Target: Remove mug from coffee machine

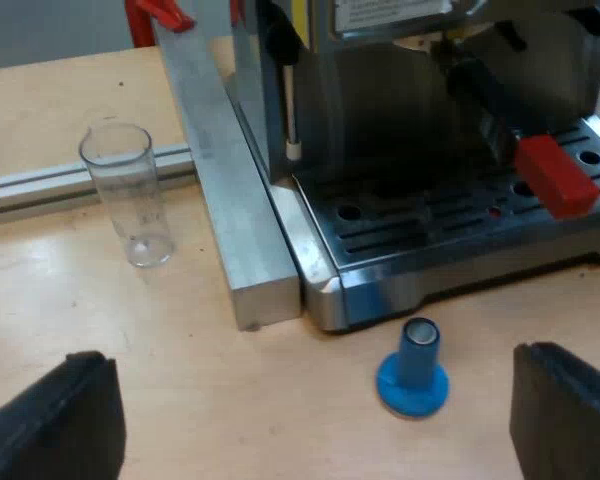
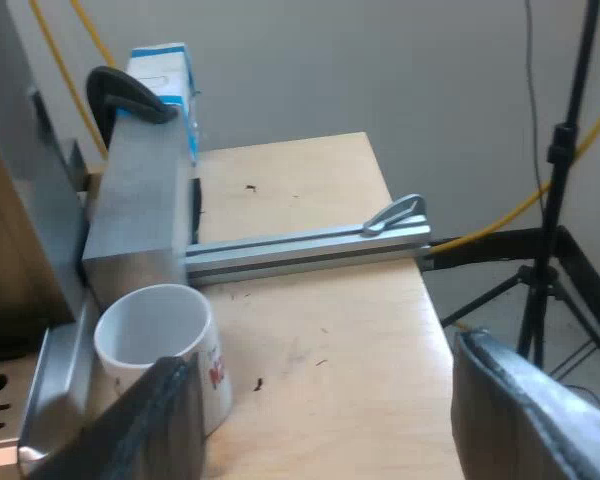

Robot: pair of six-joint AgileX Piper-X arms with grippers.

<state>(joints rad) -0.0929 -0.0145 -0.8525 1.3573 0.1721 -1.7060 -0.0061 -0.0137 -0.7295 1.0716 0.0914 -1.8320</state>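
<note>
Soft, even light falls from above in both views. The desk (image 1: 180,380) is bright and pale, with only faint, short shadows beside the tamper (image 1: 412,370) and the glass (image 1: 130,195). The machine (image 1: 400,120) has a dark recess under its front, while its steel tray (image 1: 400,290) carries bluish glare along the rim. The glass shows thin highlights. The mug (image 2: 155,330) glows white, and the wall (image 2: 380,70) behind is flat grey.
</note>
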